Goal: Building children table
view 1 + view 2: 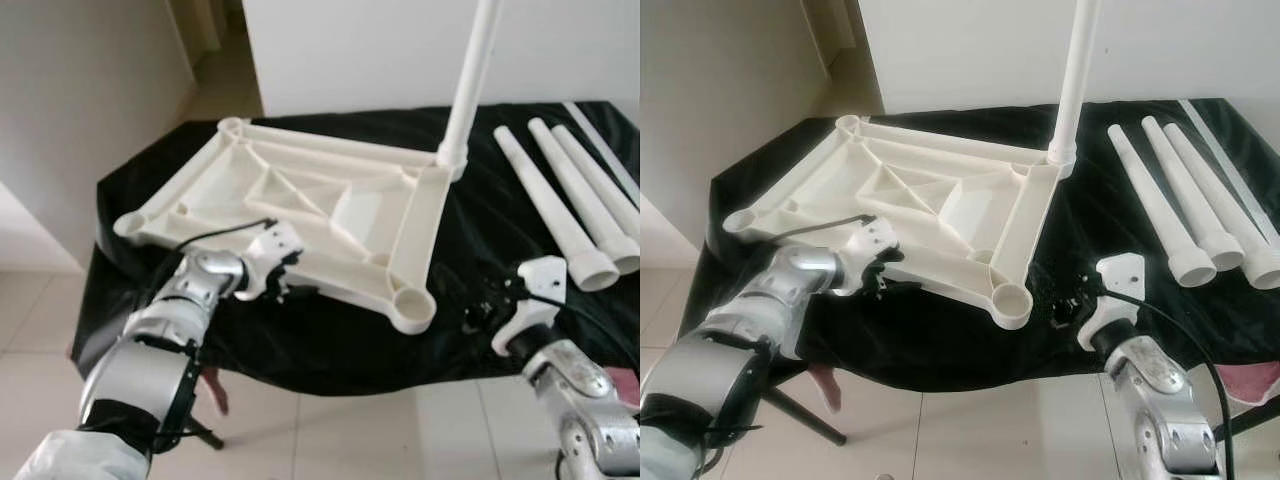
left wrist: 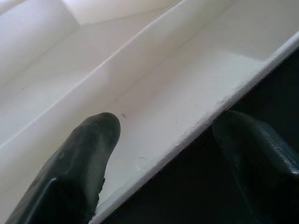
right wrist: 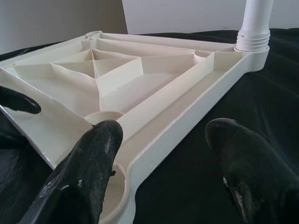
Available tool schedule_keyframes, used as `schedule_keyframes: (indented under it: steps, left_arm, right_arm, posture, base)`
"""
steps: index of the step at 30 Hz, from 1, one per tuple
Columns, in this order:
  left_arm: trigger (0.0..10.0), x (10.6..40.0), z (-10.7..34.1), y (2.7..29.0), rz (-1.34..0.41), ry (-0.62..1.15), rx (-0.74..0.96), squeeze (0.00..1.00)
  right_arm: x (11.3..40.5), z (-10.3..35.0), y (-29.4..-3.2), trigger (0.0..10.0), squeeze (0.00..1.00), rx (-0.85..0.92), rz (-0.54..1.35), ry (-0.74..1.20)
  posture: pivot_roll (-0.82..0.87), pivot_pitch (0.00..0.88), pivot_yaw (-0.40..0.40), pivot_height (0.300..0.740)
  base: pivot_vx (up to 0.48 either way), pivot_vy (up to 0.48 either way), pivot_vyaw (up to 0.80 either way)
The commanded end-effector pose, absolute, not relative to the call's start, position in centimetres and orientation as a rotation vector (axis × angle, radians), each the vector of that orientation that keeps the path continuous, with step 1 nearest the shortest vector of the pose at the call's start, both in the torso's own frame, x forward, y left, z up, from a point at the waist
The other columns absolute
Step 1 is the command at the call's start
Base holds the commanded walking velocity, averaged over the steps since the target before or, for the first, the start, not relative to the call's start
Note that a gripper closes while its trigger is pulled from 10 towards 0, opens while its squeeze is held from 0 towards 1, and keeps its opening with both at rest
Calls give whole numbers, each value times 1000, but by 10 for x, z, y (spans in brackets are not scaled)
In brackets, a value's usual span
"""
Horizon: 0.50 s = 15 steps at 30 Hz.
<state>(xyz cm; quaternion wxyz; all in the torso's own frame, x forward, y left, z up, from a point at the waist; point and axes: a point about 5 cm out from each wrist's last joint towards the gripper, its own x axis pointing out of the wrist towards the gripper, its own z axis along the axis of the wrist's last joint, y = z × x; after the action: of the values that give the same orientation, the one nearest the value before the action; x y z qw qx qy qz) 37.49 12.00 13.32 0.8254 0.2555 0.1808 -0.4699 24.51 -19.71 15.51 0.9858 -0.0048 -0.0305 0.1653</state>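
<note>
A white plastic tabletop (image 1: 300,190) lies upside down on a black-draped table (image 1: 330,345), ribs facing up. One white leg (image 1: 472,80) stands upright in its far right corner socket. Three loose white legs (image 1: 565,205) lie side by side on the cloth to the right. My left gripper (image 1: 285,285) is at the tabletop's near rim (image 2: 196,126), open, with one finger (image 2: 88,154) inside the rim and the other outside over the cloth. My right gripper (image 1: 480,312) is open just right of the empty near right corner socket (image 1: 412,305), holding nothing.
A white panel (image 1: 400,50) stands behind the table and a pale wall (image 1: 70,100) rises on the left. Tiled floor (image 1: 350,440) lies below the table's front edge. A thin white strip (image 1: 605,150) lies beyond the loose legs. A pinkish object (image 1: 215,392) hangs under the cloth.
</note>
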Motion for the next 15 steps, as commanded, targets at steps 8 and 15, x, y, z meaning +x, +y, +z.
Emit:
schedule_keyframes:
  steps: [8,15]
  left_arm:
    - [10000,369,106,128,-848,576,380,0]
    - [10000,361,96,118,-875,654,254,0]
  right_arm:
    - [242,157,-199,10000,0,-23,355,-55]
    - [244,158,-200,10000,0,-32,363,-56]
  posture:
    - [-143,29,70,740]
    - [-129,34,69,740]
  base:
    - [0,0,0]
    - [0,0,0]
